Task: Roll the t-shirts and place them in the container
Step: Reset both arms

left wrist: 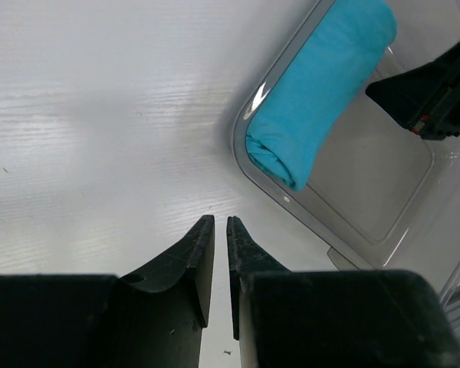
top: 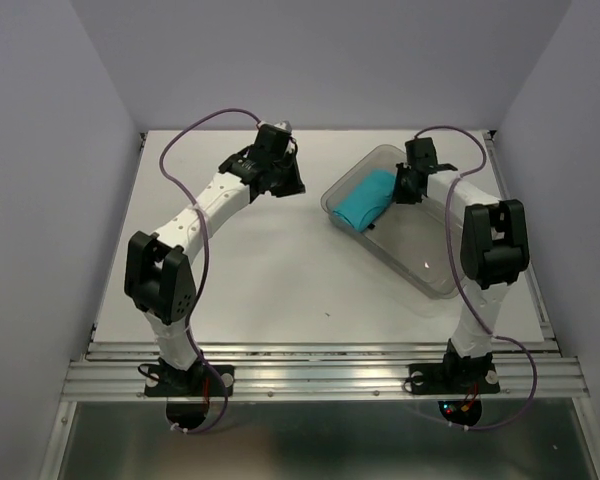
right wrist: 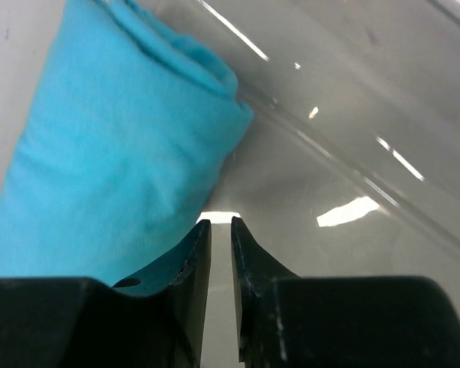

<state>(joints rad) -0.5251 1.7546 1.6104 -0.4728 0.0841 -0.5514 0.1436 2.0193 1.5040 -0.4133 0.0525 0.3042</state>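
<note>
The teal t-shirt (top: 365,200) lies rolled into a tight bundle at the far left end of the clear plastic bin (top: 435,288). It also shows in the left wrist view (left wrist: 322,84) and in the right wrist view (right wrist: 115,153). My right gripper (top: 405,190) hangs inside the bin just right of the roll; its jaws stand almost together with nothing between them (right wrist: 221,222). My left gripper (top: 285,185) hovers over bare table left of the bin, jaws almost together and empty (left wrist: 220,221).
The bin's rim (left wrist: 241,146) lies slantwise on the right half of the white table (top: 260,270). Its floor (right wrist: 353,153) right of the roll is bare. Grey walls enclose the table on three sides.
</note>
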